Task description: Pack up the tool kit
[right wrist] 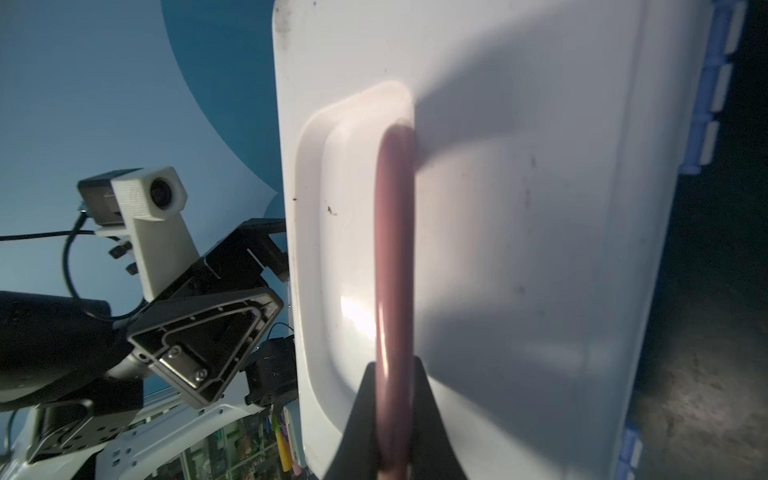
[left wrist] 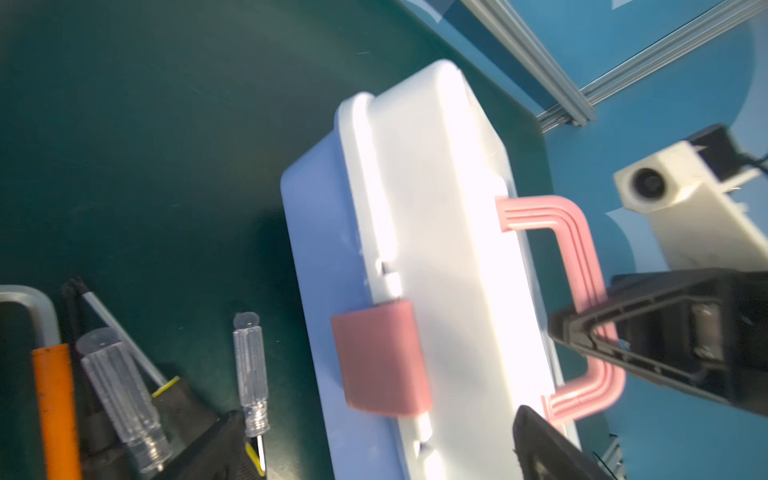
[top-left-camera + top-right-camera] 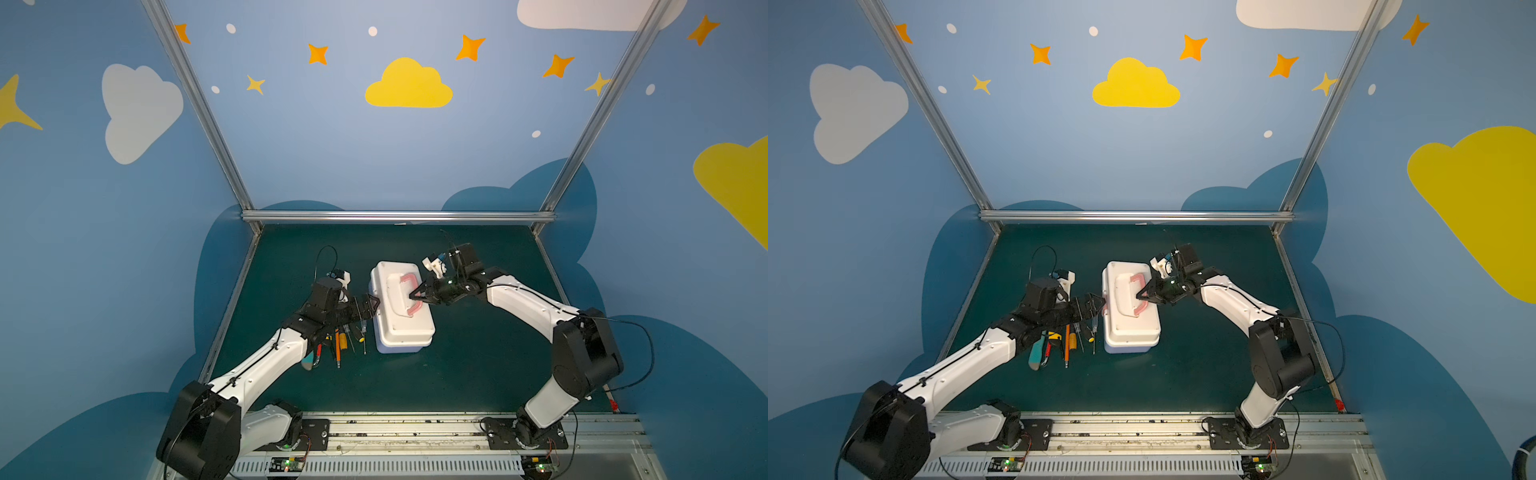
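Observation:
The tool kit (image 3: 401, 316) (image 3: 1131, 316) is a white case with its lid down, in the middle of the green table. My right gripper (image 3: 413, 296) (image 3: 1139, 296) (image 1: 394, 365) is shut on the pink handle (image 3: 408, 275) (image 1: 394, 249) (image 2: 577, 245) on the lid. On the case's left side my left gripper (image 3: 374, 304) (image 3: 1100, 305) (image 2: 378, 415) stands open, its fingers straddling the pink latch (image 2: 380, 357) without gripping it. Loose tools lie left of the case, partly under my left arm: a teal knife (image 3: 1036, 355), an orange tool (image 3: 1066, 345) (image 2: 54, 407) and clear-handled screwdrivers (image 2: 251, 374).
The lavender-blue base (image 2: 316, 270) shows below the white lid. Aluminium frame rails (image 3: 399, 216) and blue walls close the table at the back and sides. Bare green mat (image 3: 478, 353) lies right of and in front of the case.

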`<state>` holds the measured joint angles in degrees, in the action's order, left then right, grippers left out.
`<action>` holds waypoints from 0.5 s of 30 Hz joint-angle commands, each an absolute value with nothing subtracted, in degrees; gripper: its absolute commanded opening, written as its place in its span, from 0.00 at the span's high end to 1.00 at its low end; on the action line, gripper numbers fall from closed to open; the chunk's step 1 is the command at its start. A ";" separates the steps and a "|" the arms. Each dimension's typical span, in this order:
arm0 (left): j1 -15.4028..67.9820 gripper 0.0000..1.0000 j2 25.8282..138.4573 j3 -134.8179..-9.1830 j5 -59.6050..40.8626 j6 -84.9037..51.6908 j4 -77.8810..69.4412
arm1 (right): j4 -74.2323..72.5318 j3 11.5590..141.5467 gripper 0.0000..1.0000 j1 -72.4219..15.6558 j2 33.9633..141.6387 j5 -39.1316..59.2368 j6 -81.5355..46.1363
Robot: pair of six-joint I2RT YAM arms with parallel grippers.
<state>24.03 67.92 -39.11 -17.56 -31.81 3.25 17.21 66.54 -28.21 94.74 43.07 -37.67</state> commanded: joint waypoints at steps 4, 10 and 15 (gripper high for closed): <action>25.85 0.00 69.08 -43.17 -19.15 -33.13 4.92 | 22.36 64.61 1.00 -24.34 90.27 44.01 -30.70; 27.89 0.00 73.86 -46.16 -20.37 -38.69 1.67 | 31.77 64.34 1.00 -22.15 87.89 37.74 -24.14; 30.56 0.00 78.43 -51.23 -22.90 -40.73 1.39 | 33.48 63.27 1.00 -21.62 86.67 34.26 -23.29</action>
<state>29.41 77.06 -47.99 -20.51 -38.59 2.44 29.50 64.73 -21.89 88.01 37.78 -27.07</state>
